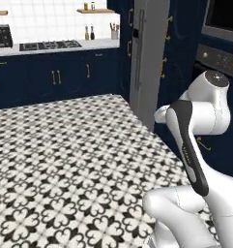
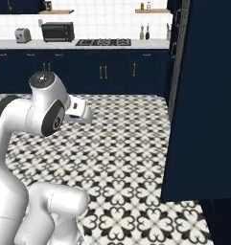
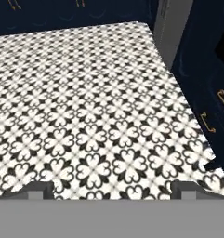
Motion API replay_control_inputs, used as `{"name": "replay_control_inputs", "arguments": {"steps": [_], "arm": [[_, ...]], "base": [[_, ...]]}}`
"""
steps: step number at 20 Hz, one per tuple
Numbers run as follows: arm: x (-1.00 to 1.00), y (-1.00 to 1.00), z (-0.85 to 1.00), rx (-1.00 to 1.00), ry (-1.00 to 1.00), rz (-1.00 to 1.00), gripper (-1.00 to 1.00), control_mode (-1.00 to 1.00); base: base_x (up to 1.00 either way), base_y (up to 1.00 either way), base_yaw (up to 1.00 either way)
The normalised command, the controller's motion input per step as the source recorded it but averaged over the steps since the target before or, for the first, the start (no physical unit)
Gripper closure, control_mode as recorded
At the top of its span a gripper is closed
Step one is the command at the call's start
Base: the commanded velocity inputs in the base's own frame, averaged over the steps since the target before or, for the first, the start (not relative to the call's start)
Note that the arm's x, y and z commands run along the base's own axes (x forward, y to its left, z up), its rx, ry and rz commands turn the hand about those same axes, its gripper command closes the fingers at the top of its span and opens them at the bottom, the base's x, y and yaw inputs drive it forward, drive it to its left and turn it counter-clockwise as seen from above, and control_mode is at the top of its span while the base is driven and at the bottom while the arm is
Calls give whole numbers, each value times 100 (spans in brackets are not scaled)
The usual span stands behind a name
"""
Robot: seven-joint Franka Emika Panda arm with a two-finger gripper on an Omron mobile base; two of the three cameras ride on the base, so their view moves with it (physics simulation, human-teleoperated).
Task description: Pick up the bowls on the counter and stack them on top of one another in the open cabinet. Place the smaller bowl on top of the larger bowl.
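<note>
The gripper [image 3: 111, 188] hangs above the patterned floor [image 3: 85, 116], its two fingertips [image 3: 38, 188] spread wide with nothing between them. Navy cabinets [image 3: 206, 93] with brass handles stand along the floor's right edge. At the floor's far edge a counter [image 2: 78, 44] carries a toaster [image 2: 23, 34], a microwave [image 2: 58, 32] and a hob [image 2: 103, 42]. I cannot tell where the bowls are.

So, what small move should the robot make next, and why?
Probably drive or turn the base to search for the bowls: the open tool holds nothing and faces only patterned floor, while the far counter shows no bowls.
</note>
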Motion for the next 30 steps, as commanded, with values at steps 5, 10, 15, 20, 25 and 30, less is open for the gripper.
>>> {"name": "replay_control_inputs", "arguments": {"steps": [5,10,15,20,25,30], "arm": [[0,0,0,0,0,0,-100,100],[0,0,0,0,0,0,-100,100],[0,0,0,0,0,0,-100,100],[0,0,0,0,0,0,-100,100],[0,0,0,0,0,0,-100,100],[0,0,0,0,0,0,-100,100]], "base": [[0,14,98],[0,1,100],[7,0,99],[36,-6,90],[98,-62,51],[100,-85,38]]}}
